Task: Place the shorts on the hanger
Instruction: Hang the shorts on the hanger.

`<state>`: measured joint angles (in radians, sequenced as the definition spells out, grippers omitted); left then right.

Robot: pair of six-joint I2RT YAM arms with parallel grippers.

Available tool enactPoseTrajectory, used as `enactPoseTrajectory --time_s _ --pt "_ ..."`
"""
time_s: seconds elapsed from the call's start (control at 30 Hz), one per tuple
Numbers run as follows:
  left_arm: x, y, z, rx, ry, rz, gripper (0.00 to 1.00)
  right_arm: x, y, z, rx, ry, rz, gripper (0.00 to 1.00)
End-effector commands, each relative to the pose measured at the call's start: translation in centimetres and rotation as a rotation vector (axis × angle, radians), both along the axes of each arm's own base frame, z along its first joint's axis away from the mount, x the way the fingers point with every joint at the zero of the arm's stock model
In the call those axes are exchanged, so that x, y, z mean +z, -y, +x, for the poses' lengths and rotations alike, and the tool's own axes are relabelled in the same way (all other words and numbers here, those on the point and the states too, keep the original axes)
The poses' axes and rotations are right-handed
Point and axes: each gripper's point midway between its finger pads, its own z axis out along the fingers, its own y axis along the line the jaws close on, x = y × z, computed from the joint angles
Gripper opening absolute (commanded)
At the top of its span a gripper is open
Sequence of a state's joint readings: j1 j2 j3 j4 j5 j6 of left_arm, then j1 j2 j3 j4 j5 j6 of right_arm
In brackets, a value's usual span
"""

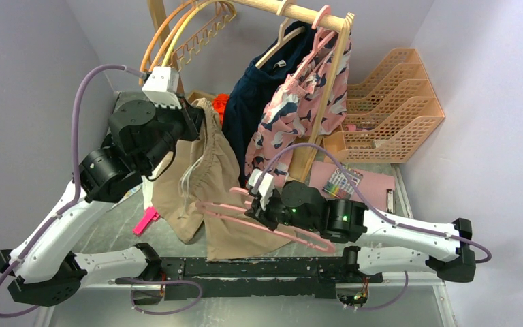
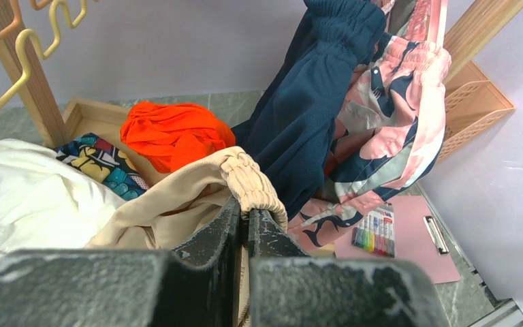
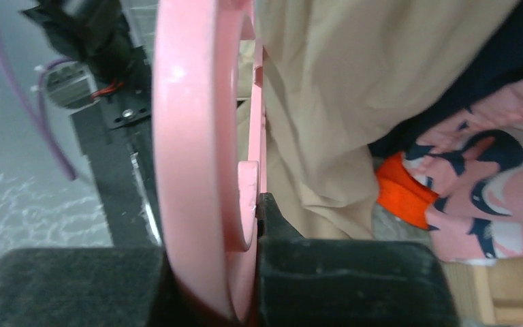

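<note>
The tan shorts (image 1: 208, 174) hang from my left gripper (image 1: 199, 121), which is raised at the left and shut on their gathered waistband (image 2: 248, 180). The fabric drapes down to the table, with the white drawstring dangling. In the left wrist view my left gripper (image 2: 248, 212) pinches the elastic edge between closed fingers. The pink hanger (image 1: 272, 228) lies nearly level in front of the shorts' lower part, and my right gripper (image 1: 257, 203) is shut on it. The right wrist view shows the hanger (image 3: 191, 136) clamped in my right gripper (image 3: 255, 204), with the shorts (image 3: 327, 82) just behind.
A navy garment (image 1: 259, 88) and a pink patterned garment (image 1: 303, 102) hang on the wooden rack (image 1: 327, 95). Orange and yellow hangers (image 1: 177, 34) hang at its left end. An orange file rack (image 1: 388, 109), a pink clipboard with markers (image 1: 354, 180), a box with orange cloth (image 2: 170, 133).
</note>
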<state>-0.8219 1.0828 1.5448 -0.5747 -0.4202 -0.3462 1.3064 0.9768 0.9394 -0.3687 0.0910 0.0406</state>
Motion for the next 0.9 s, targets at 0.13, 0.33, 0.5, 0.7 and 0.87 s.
enactPoseTrajectory --time_s 0.13,0.33,0.5,0.7,0.87 --pt "2.8 -1.0 -1.2 0.011 0.029 -0.116 0.07 2.5 5.0 7.5 -0.541 0.143 0.049 0.0" --pt "0.9 -1.6 -1.7 0.018 -0.011 -0.11 0.07 4.8 10.7 9.1 -0.795 0.177 0.15 0.0" --pt "-3.5 -1.9 -2.5 0.023 -0.115 -0.071 0.07 6.4 13.7 9.3 -0.891 0.186 0.205 0.0" --pt "-11.8 -3.5 -4.3 0.084 -0.315 -0.019 0.07 4.4 15.1 8.6 -0.877 0.174 0.12 0.0" --pt "-18.4 -3.9 -5.9 0.114 -0.466 -0.038 0.07 0.6 12.5 6.5 -0.682 0.083 0.073 0.0"
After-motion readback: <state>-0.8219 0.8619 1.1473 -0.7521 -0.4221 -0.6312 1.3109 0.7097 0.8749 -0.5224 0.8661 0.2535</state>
